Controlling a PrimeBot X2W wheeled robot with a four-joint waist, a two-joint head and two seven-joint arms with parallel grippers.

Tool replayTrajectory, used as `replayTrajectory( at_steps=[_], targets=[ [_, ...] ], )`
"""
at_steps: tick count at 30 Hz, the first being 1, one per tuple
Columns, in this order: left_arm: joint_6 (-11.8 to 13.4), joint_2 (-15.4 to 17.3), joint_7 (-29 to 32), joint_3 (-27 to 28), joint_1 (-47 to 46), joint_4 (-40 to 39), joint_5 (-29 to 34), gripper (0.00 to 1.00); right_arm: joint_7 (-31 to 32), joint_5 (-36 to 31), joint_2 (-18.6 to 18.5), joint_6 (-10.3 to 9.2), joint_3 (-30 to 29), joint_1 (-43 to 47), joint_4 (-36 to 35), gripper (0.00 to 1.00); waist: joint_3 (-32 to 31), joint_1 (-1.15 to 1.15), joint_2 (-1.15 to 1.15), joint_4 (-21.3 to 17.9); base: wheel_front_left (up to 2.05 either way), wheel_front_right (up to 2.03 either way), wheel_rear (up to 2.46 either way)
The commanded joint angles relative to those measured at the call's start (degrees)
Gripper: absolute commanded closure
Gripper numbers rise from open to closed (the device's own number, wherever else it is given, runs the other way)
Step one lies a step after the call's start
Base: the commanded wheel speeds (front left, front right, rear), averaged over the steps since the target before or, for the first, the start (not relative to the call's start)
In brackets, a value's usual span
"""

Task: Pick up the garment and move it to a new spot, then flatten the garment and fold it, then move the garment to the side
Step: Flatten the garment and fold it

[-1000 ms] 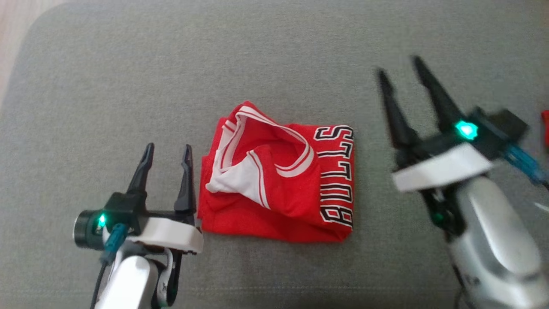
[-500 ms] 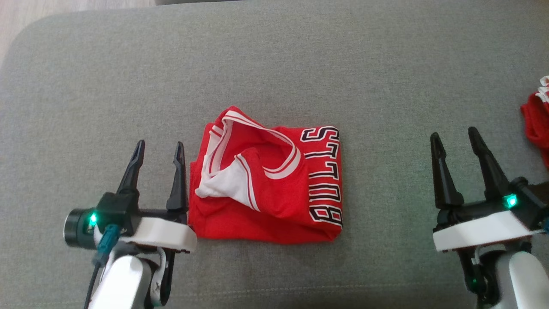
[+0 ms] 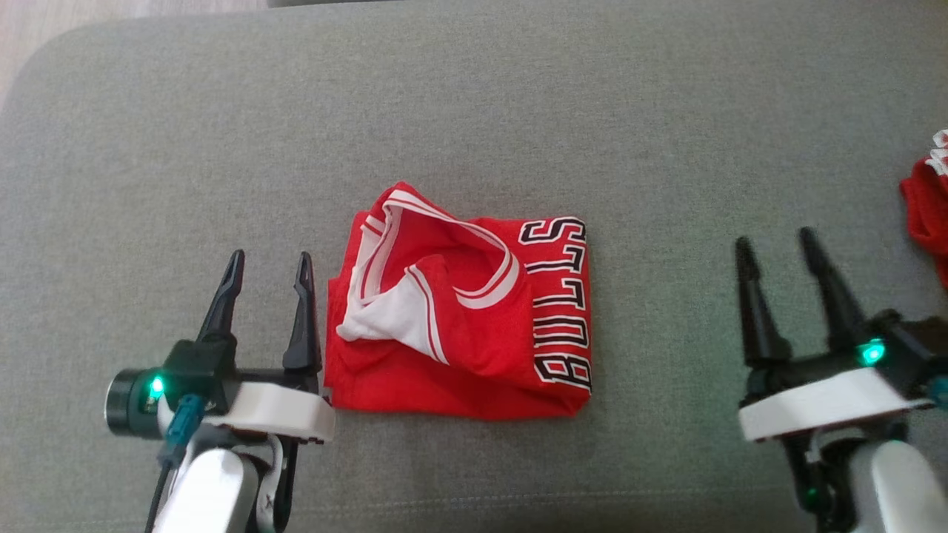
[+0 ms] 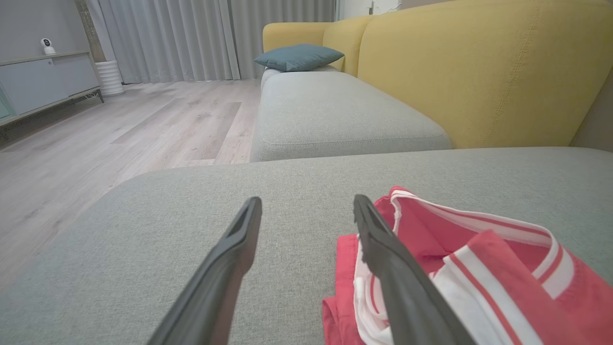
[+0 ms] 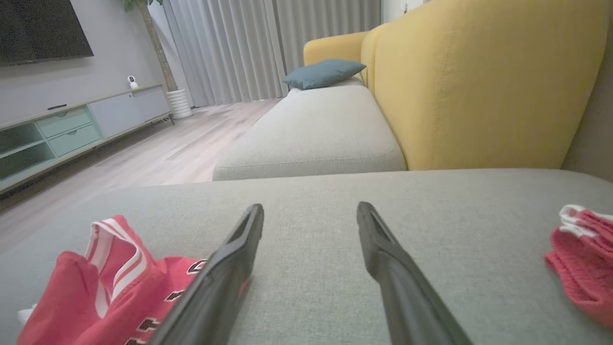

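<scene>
Head view: a red fabric jersey (image 3: 459,318) with white-striped trim and black-and-white block lettering lies folded into a rough rectangle near the middle of a broad grey woven sofa cushion (image 3: 474,111). The lettered panel is along its right side; the white-trimmed neck opening faces up on the left half.

Left gripper (image 3: 270,257): lower left, the two dark fingers moderately apart, nothing between them. Its inner finger stands just beside the jersey's left edge; contact cannot be judged.

Right gripper (image 3: 774,238): lower right, fingers likewise spread and empty, well apart from the jersey, bare cushion between.

A second bunched red cloth with a white edge (image 3: 926,215) sits at the far right margin of the cushion.

Left wrist view: the jersey's collar side lies beneath and beyond the right-hand finger; grey cushion shows in the gap between the fingers. Behind are a mustard-yellow upholstered backrest (image 4: 479,72), a teal pillow (image 4: 297,56) and a pale wood plank floor (image 4: 119,129).

Right wrist view: jersey at lower left, second red cloth at the right edge, bare cushion between the fingers.
</scene>
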Motion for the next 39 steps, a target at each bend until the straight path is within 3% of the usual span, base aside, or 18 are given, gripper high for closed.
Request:
replayTrajectory(
  at_steps=[1,14,24,39],
  targets=[
    [0.26,1.25,-0.28,2.03,-1.58,-2.16,0.21,0.00,0.42,0.49,0.18,0.21,2.17,-0.84,-1.26,1.00,0.13,0.00,0.00,0.00,0.00,0.00,0.00],
    [-0.06,0.77,-0.35,0.90,-3.45,-1.79,0.08,0.00,0.36,8.10,1.34,0.21,23.26,-9.46,13.98,1.00,1.85,0.00,0.00,1.99,0.00,0.00,0.00],
    [-0.22,0.19,-0.55,0.54,-3.90,-1.25,-0.17,0.00,-1.35,11.39,1.67,0.21,29.24,-16.01,25.59,1.00,2.41,0.00,0.00,4.14,0.00,0.00,0.00],
    [-0.53,-0.23,-0.69,0.50,-4.06,-0.97,-0.34,0.00,-2.58,13.81,1.64,0.21,36.59,-21.40,32.88,1.00,2.39,0.00,0.00,5.20,0.00,0.00,0.00]
  ],
)
